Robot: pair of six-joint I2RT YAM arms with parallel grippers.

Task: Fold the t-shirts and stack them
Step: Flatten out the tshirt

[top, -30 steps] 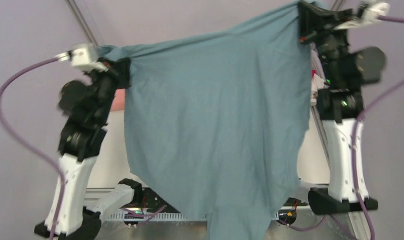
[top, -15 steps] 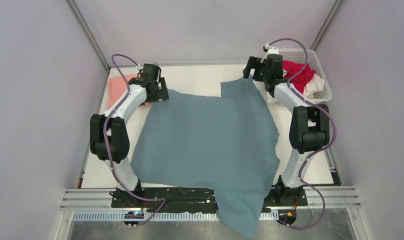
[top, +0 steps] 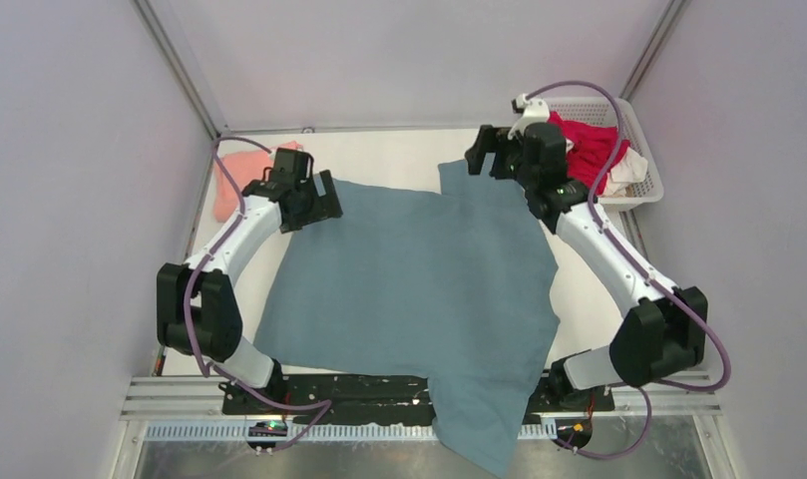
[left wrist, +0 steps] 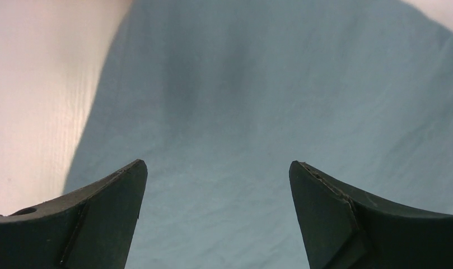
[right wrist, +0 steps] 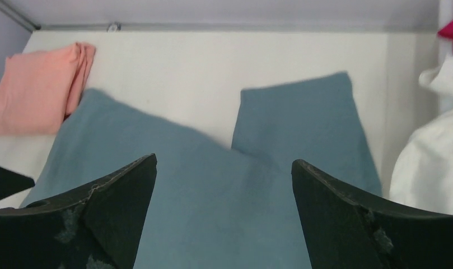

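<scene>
A dusty teal t-shirt (top: 419, 289) lies spread flat on the white table, its lower part hanging over the near edge. My left gripper (top: 319, 195) hovers open over the shirt's far left corner; in the left wrist view the gripper (left wrist: 216, 163) has only teal cloth (left wrist: 269, 84) below the gap. My right gripper (top: 486, 152) stands open above the far right sleeve; in the right wrist view the gripper (right wrist: 224, 159) holds nothing, with the shirt (right wrist: 302, 123) beneath. A folded salmon-pink t-shirt (top: 229, 185) (right wrist: 39, 87) lies at the far left.
A white lattice basket (top: 643, 140) at the far right holds a red t-shirt (top: 589, 145) and a white one (top: 628, 172) (right wrist: 431, 162). Grey walls close in the table on three sides. Bare table (top: 389, 155) shows behind the teal shirt.
A second ago both grippers held the teal shirt up in the air. It now lies flat on the table, both grippers have let go, and the arms have come down a long way over its far corners.
</scene>
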